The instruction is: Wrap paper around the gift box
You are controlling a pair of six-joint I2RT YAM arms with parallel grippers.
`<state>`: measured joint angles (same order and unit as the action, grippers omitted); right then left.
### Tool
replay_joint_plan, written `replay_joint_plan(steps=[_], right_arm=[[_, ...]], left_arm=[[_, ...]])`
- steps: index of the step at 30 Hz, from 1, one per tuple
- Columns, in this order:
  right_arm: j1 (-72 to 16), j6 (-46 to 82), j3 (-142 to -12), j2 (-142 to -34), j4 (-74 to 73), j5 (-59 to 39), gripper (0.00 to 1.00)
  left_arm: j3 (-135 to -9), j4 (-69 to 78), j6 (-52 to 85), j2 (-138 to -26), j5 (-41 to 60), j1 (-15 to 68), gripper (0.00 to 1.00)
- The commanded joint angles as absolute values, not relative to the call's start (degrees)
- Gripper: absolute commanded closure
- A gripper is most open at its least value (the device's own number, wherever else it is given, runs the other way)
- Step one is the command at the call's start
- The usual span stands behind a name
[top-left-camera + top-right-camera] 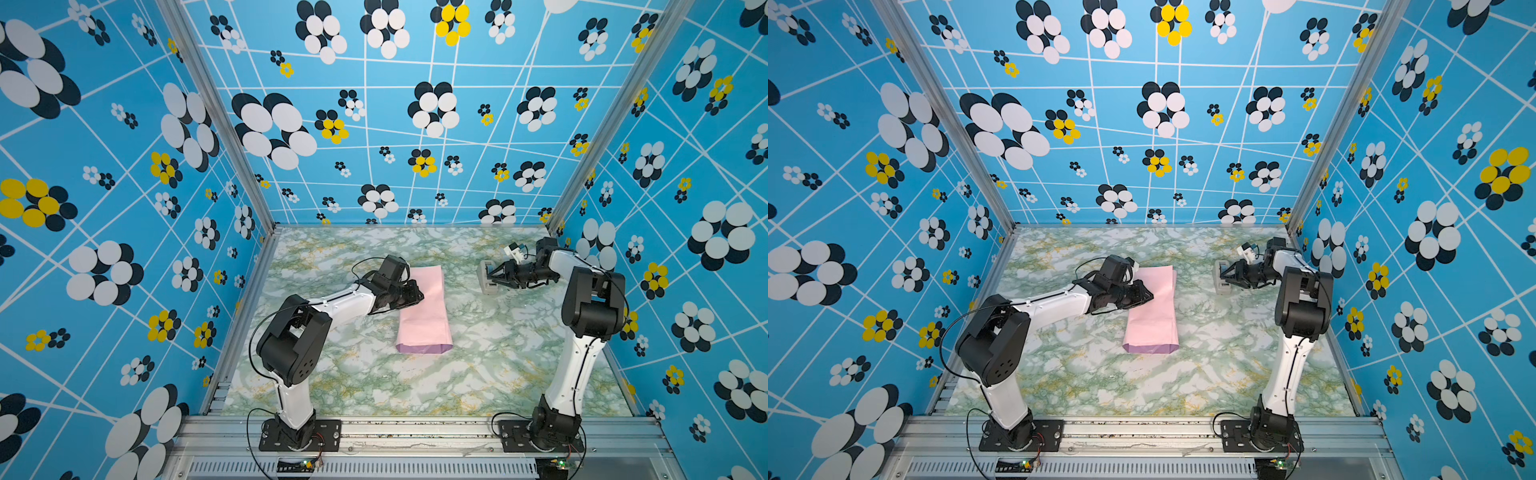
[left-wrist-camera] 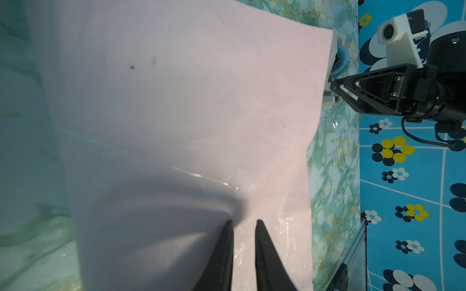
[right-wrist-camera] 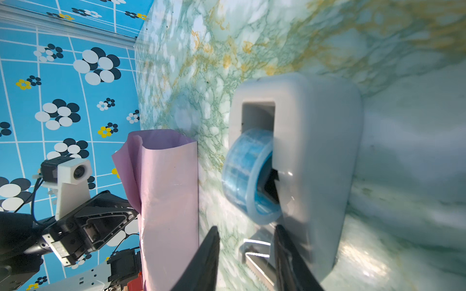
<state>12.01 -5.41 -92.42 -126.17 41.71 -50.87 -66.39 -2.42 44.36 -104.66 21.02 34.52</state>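
A desk point(image 1: 478, 353) covered in a glossy marble pattern of green, white and ochre veins is seen in both top views point(image 1: 1225, 361). It is closed in on three sides by blue walls point(image 1: 374, 124) printed with white lines and with flowers of white, black and yellow ovals. The walls are framed by aluminium corner posts point(image 1: 216, 112), and a ribbed aluminium rail point(image 1: 415, 432) at the front edge carries both arm bases.

Near the middle of the desk a thin sheet of paper point(image 1: 422, 307), pale pink outside and lilac at its near end, is laid as a long folded bundle point(image 1: 1152, 307). In the right wrist view one end of it point(image 3: 169, 189) is seen standing open like a sleeve, lilac inside. The gift box cannot be seen in any view.

The left claw point(image 2: 243, 223) is set down on the paper's pink face point(image 2: 189, 113) by its left edge. Its black fingers are parted only by a narrow slit and nothing is pinched between them.

Well apart, toward the far right corner, a small white-grey plastic tape dispenser point(image 3: 315, 151) holding a blue roll point(image 3: 247, 176) stands on the desk. The right claw point(image 3: 245, 229) is held partly open at its cutter end, one finger against the housing. No tape is gripped.
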Motion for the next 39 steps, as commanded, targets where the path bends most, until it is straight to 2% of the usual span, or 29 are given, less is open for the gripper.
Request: replay_joint_plan(steps=[1, 9, 22, 33, 39], right_arm=[[11.37, -6.38, -94.71, -128.14, 44.96, -51.53, 0.63], [11.43, -7.03, -97.18, -130.30, 47.58, -51.93, 0.65], [11.43, -8.00, -99.18, -132.03, 51.90, -51.36, 0.77], [12.50, -2.76, -98.56, -131.12, 49.70, -55.83, 0.96], [12.88, 0.80, -96.77, -129.64, 47.26, -59.25, 1.00]], left_arm=[[-63.89, -7.21, 44.47, -106.92, 18.47, 34.72, 0.80], [-63.98, -7.12, 44.38, -106.96, 18.46, 34.72, 0.80], [-63.99, -7.37, 44.30, -106.85, 18.31, 34.71, 0.80], [-63.90, -7.14, 44.30, -106.44, 17.93, 34.71, 0.80], [-63.93, -7.09, 44.30, -106.50, 18.11, 34.72, 0.80]])
